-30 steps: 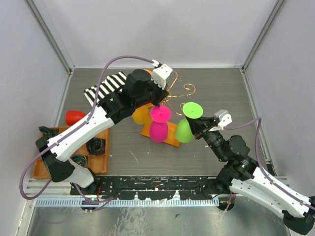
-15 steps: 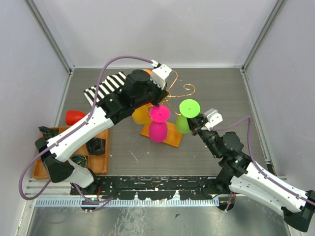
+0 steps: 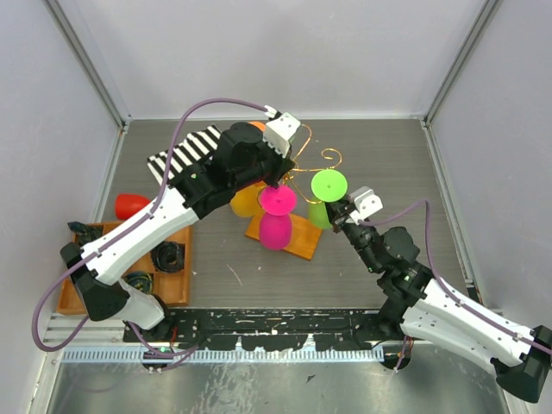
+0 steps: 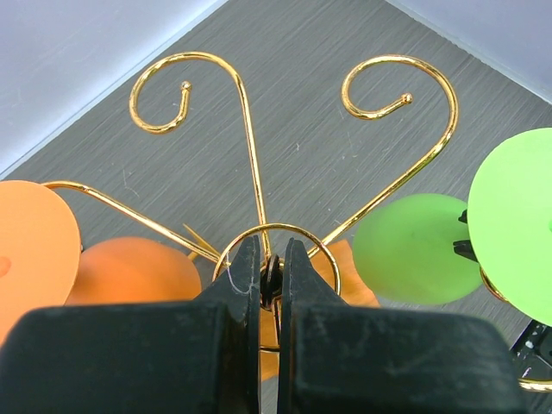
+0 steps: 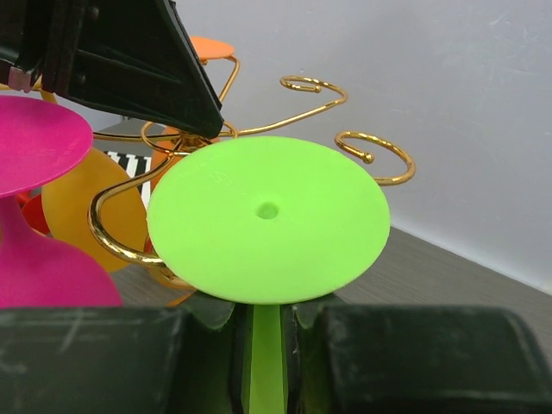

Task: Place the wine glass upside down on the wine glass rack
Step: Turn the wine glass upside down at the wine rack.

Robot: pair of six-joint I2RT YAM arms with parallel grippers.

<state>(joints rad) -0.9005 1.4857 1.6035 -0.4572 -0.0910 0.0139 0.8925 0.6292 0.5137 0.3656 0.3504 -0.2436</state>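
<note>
**A:** Where is the opaque, bright green wine glass sitting right now?

**B:** It is hanging upside down in the right gripper, with its round foot on top and its bowl pointing down. The two black fingers are pressing in on the thin green stem just under the foot. They are almost together, with only the stem between them.

**A:** Is it touching the wine glass rack?

**B:** It is hovering at the right side of that rack, a thin gold wire stand with curled arms rising from a flat orange-brown wooden base. In the right wrist view, one gold arm is curving round just below the left edge of the foot. Whether the foot is resting on the wire is not showing clearly.

**A:** What is the left gripper doing?

**B:** It is reaching in from the left to the middle of the rack. Its fingers are squeezing nearly shut on the thin wire at the small gold ring where the arms are meeting.

**A:** Is anything else showing there?

**B:** A magenta wine glass is showing upside down at the front of the rack, just left of the green one. An orange-yellow glass is sitting beside it, farther left. Three more things are lying on the grey table, well to the left and apart from the rack. They are a black-and-white striped cloth, a compartmented orange-brown wooden tray and a red rounded object.
</note>
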